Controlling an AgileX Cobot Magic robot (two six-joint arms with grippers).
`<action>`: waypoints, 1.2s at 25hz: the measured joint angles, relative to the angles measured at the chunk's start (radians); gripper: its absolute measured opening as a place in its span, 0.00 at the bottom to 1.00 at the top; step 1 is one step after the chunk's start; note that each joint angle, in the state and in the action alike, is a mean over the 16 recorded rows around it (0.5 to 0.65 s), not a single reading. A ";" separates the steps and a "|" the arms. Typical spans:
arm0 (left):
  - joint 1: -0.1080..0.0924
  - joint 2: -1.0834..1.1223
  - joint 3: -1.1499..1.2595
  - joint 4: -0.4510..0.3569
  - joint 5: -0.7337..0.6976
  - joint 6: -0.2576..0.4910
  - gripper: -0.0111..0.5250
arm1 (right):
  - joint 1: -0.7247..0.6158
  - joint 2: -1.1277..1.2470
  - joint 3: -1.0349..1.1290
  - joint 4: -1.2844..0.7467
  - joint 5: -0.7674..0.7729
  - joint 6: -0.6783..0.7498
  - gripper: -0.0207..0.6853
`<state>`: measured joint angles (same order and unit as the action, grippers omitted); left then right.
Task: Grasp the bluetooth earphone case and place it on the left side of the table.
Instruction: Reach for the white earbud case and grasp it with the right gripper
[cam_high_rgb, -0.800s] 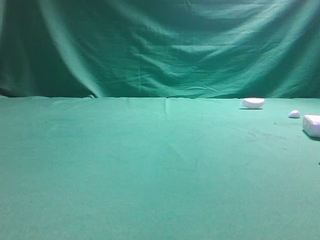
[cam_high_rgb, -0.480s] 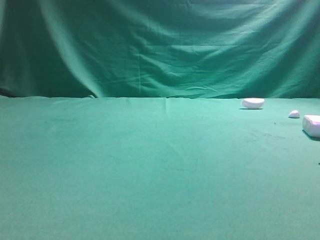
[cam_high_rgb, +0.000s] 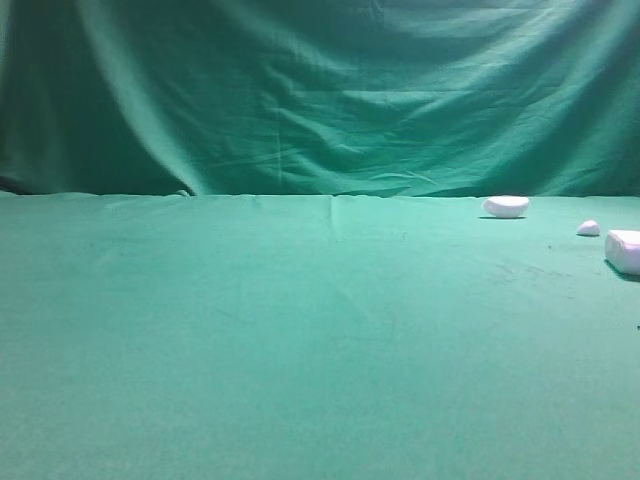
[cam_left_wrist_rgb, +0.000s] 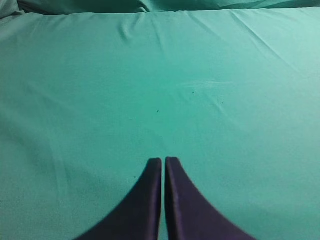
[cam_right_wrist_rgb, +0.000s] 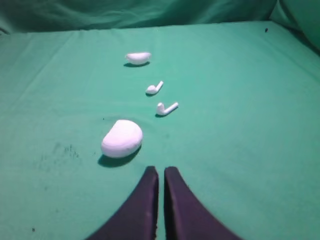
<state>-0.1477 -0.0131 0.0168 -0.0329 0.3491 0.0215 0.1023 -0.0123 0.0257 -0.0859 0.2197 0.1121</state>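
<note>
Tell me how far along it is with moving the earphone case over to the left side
Nothing looks done yet. The bluetooth earphone case lies on the right part of the table, with two loose earbuds and a half-dome lump beyond it. The right gripper sits shut just short of the case; the left gripper is shut over bare cloth. Opening, grasping, carrying left and setting down all remain.

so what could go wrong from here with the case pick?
1. The right gripper is shut; it likely must open before descending, or it may shove the bluetooth earphone case aside.
2. Two loose earbuds and a half-dome lump lie just beyond; overshoot could scatter them.
3. White lookalikes risk grabbing the wrong thing.
</note>
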 joint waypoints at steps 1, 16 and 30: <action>0.000 0.000 0.000 0.000 0.000 0.000 0.02 | 0.000 0.000 -0.001 0.002 -0.031 0.006 0.03; 0.000 0.000 0.000 0.000 0.000 0.000 0.02 | 0.000 0.336 -0.318 0.092 0.111 0.066 0.03; 0.000 0.000 0.000 0.000 0.000 0.000 0.02 | 0.087 1.028 -0.689 0.154 0.442 -0.189 0.05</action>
<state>-0.1477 -0.0131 0.0168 -0.0329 0.3491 0.0215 0.1890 1.0153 -0.6637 0.0677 0.6615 -0.0769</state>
